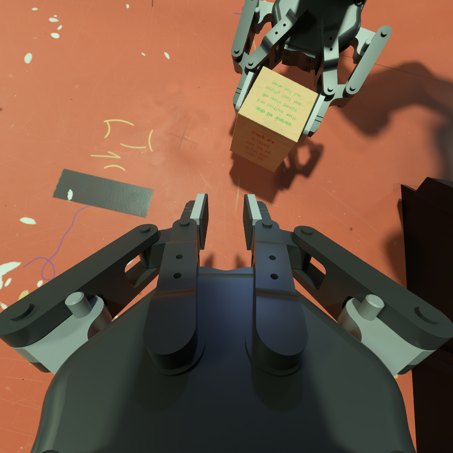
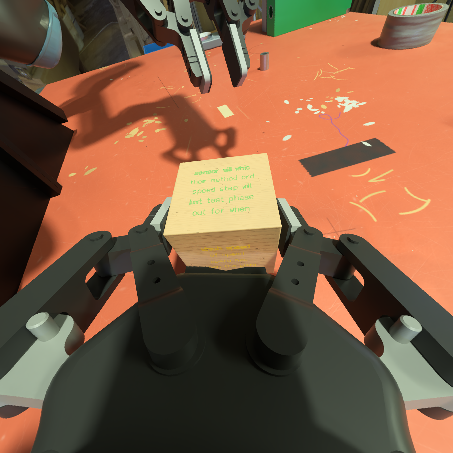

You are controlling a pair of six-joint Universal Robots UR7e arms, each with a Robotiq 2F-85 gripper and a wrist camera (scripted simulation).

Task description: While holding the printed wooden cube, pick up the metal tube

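The right end effector (image 2: 224, 215) is clamped on the pale printed wooden cube (image 2: 224, 193), one pad against each side face, and holds it clear of the scratched orange counter (image 2: 282, 245); the cube's shadow falls on the surface beneath it. The left end effector (image 1: 226, 215) hangs empty above bare counter, its fingers parted by a narrow gap. The small grey metal tube (image 2: 264, 60) stands upright far back on the counter, beyond the left end effector and well apart from both. Around it lie a strip of dark tape (image 2: 345, 157), a roll of grey tape (image 2: 411, 27), a green box (image 2: 306, 17) and what seems to be a dark wooden cabinet (image 2: 27, 171) at the counter's edge.
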